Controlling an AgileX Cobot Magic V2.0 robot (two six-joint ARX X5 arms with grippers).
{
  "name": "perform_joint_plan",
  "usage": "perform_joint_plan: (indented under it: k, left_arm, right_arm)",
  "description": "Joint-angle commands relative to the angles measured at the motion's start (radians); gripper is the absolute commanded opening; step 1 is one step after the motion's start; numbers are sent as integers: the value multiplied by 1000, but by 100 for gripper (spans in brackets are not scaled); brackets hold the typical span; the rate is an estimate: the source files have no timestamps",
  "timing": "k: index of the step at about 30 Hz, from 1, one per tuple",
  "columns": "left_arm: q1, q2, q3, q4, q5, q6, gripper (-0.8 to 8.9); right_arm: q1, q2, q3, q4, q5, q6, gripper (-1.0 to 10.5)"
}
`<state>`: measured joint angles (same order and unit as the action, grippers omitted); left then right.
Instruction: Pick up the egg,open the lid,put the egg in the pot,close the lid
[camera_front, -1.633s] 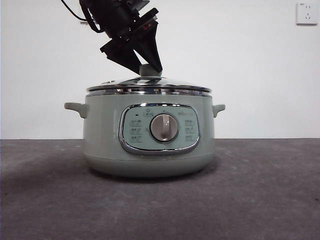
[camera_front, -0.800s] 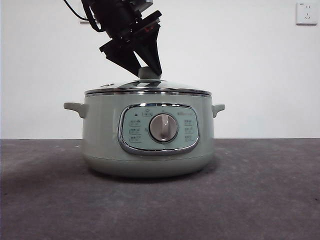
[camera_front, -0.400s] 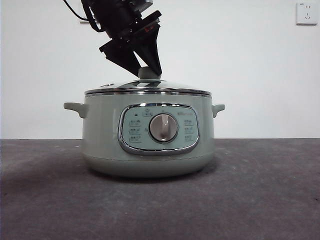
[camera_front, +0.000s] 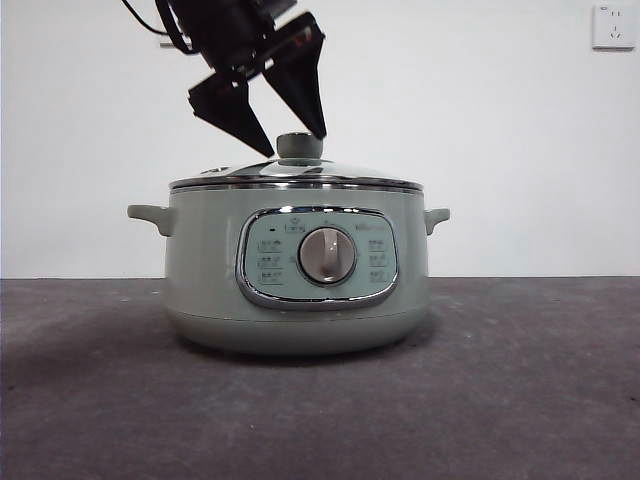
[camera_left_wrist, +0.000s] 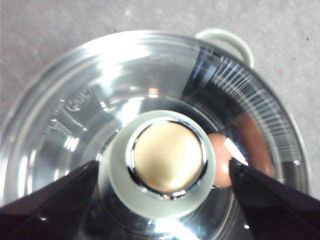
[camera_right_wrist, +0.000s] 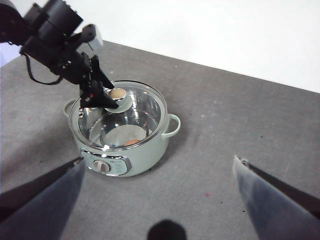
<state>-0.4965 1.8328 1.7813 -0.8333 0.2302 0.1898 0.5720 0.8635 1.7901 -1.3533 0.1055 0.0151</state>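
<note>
Egg (camera_left_wrist: 224, 159) lies inside your pot (camera_front: 297, 275) under the seated lid (camera_left_wrist: 150, 130), left gripper (camera_front: 297, 143) spread around its knob, so you're nearly done.

the lid (camera_front: 296, 172) covers the pot (camera_front: 297, 282), blocking its mouth; open table (camera_front: 520, 380) lies all around.

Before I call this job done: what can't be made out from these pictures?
- Egg: left wrist view shows it only partly, through the glass lid, behind the knob; glare blurs its outline. In the right wrist view it is a tiny orange smudge.
- Pot interior: front view hides it behind the wall.
- Panel labels: too small in the front view.
- Left hand: arm cut off by the front view's top edge.
- Right hand: fingertips lie past the picture's edges.
</note>
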Motion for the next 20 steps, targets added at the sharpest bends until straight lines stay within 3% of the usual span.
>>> perform_joint_plan:
  k: [1,12,20]
  left_arm:
    - [6,-37,10,3,5,-6,454]
    - [6,-254,10,-197,17,-34,436]
    - [6,-456,10,-323,129,-74,408]
  right_arm:
    - [3,-4,-7,-23,3,11,501]
    - [3,-2,-14,-23,-3,11,500]
    - [3,-2,-107,-23,-14,11,480]
